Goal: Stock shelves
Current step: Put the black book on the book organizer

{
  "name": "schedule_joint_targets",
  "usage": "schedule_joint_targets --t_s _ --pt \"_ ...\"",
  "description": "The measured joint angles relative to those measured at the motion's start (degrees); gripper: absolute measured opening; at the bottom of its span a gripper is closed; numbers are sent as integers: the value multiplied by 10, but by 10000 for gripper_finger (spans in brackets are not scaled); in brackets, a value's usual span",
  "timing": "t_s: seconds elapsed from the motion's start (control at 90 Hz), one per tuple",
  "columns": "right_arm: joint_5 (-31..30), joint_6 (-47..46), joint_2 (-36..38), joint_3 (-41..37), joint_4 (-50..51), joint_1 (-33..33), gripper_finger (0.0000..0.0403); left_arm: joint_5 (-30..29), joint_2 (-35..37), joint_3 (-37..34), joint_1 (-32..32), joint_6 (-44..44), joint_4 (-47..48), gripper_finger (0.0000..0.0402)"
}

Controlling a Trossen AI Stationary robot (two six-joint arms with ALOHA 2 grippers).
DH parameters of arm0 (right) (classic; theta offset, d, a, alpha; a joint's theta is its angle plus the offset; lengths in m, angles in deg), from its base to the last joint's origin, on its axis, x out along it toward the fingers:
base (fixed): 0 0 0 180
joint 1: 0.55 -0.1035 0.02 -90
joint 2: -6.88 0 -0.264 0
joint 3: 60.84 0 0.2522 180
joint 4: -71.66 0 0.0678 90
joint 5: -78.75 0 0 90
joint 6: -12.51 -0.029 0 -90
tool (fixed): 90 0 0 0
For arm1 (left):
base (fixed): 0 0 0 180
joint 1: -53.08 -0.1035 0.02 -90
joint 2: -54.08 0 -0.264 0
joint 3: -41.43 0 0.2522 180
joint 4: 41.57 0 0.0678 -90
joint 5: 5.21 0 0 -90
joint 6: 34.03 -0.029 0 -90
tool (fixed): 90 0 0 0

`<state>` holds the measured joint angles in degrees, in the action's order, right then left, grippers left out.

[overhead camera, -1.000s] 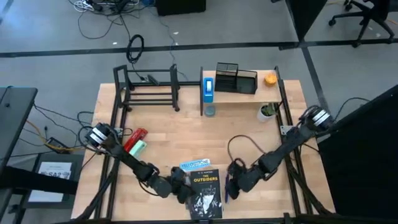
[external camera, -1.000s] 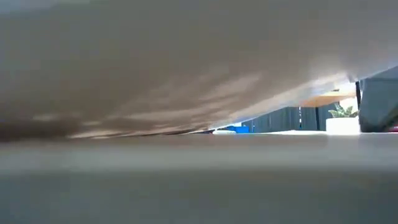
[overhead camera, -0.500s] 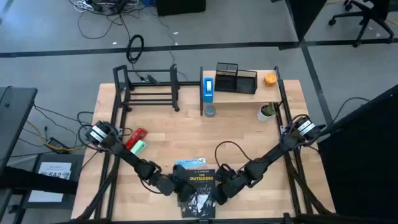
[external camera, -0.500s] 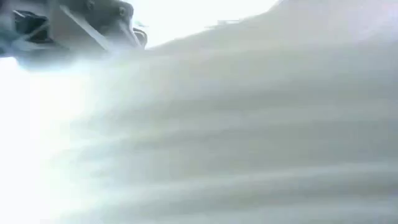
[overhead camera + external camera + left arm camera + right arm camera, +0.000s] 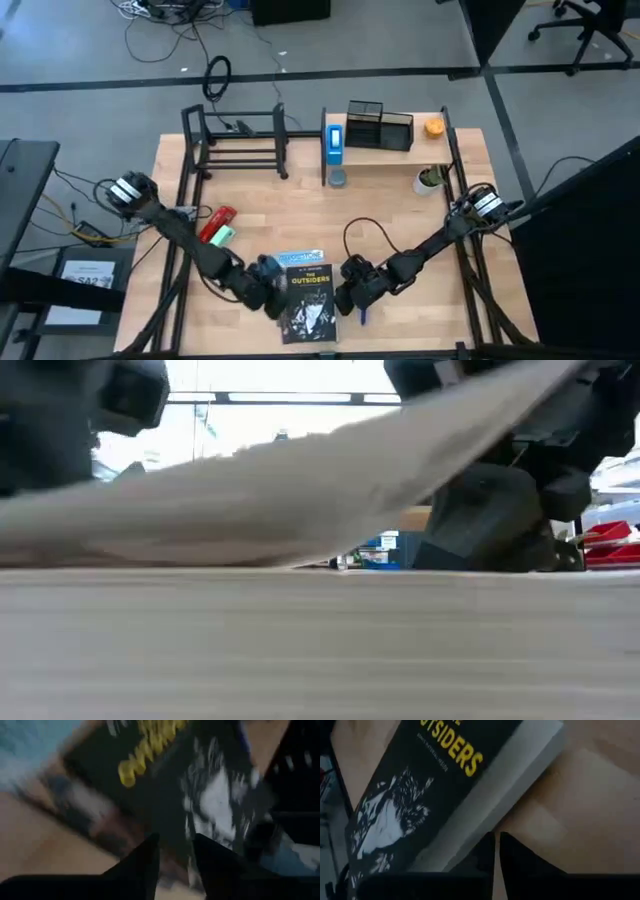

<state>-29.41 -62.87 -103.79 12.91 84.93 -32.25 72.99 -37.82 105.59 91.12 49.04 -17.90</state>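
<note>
A black book [image 5: 306, 298] with a yellow title lies near the table's near edge, partly on a light blue book [image 5: 298, 259]. My left gripper [image 5: 271, 291] is at its left edge and my right gripper [image 5: 349, 296] at its right, page-side edge. In the low view the book's underside [image 5: 300, 490] slopes up toward the right, with its left part low. The shelves stand at the far edge: a black tube rack [image 5: 236, 142] and a wood-board shelf [image 5: 388, 152]. My left gripper [image 5: 177, 855] has the black book's left edge [image 5: 172, 827] between its two fingers, coming level from the table's left. Blur hides the exact place of contact. My right gripper [image 5: 496, 847] is shut, and its fingertips [image 5: 487, 851] meet the lower edge of the book's white page side [image 5: 485, 822], coming low from the table's right. The book's right side is raised off the table there.
The wood shelf holds an upright blue book [image 5: 335, 141], a black mesh organizer [image 5: 380, 127] and an orange object [image 5: 434, 127]. A grey round object [image 5: 338, 178] and a small plant pot [image 5: 430, 180] stand beneath it. Red and green items [image 5: 216, 227] lie at the left.
My right gripper has gone toward the table's left, up to the black book's right edge. My left gripper has drawn back toward the left edge. The book has slid left, turned slightly, and tipped, so its right side now stands clear of the table.
</note>
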Motion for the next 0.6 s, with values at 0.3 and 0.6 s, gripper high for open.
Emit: schedule_joint_targets --t_s 0.3,0.6 --pt "-13 38 0 -1 -17 4 0 1 -110 2 4 41 -127 131" --pt "-34 55 0 -1 -17 21 0 -37 -132 1 -7 9 -203 145"
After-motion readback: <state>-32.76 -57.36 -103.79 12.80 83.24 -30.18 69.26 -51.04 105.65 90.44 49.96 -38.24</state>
